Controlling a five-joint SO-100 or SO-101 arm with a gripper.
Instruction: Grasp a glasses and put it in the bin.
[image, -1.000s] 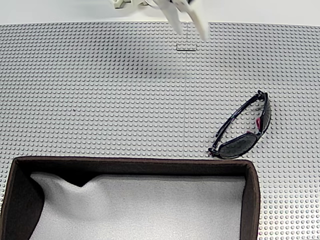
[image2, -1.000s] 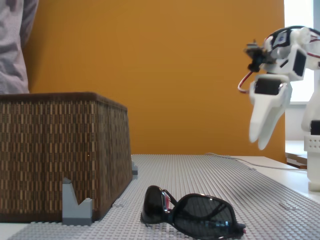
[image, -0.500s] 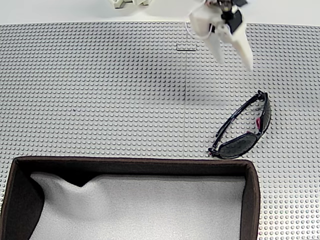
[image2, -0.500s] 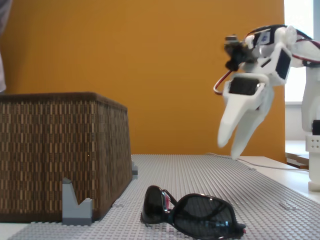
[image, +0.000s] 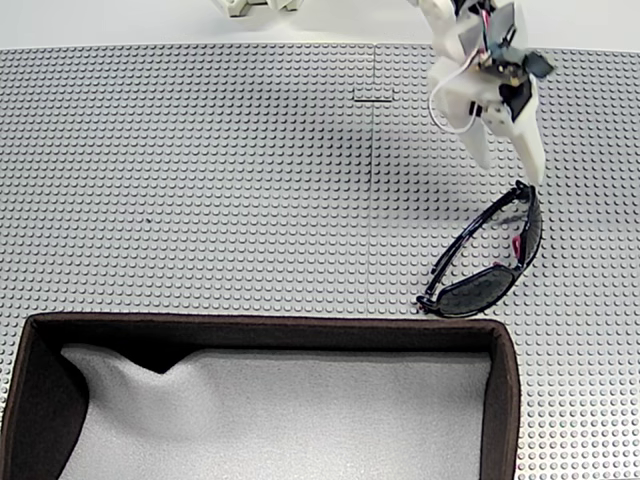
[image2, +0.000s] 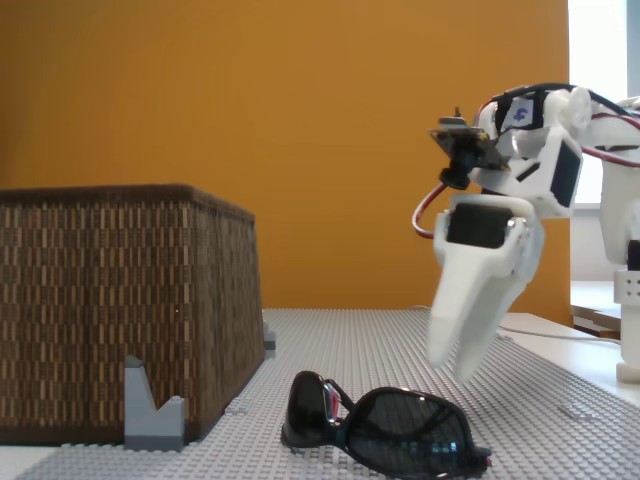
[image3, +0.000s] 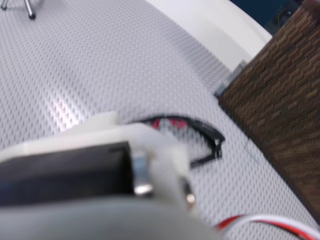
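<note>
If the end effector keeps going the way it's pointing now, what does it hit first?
Most likely the glasses: the end effector points down toward their far end, just above the frame tip. Depth is unclear, so it could meet the studded mat just beside them instead.

arm moved toward glasses (image: 486, 258) | fingers (image: 528, 160) lower (above temple tips)

Hobby robotics bench, grey studded baseplate table (image: 200, 180), orange wall (image2: 300, 120) behind

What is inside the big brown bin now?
Inside the bin lies light grey soft lining, rumpled at the left. A dark corner stays hidden. The glasses lie outside.
</note>
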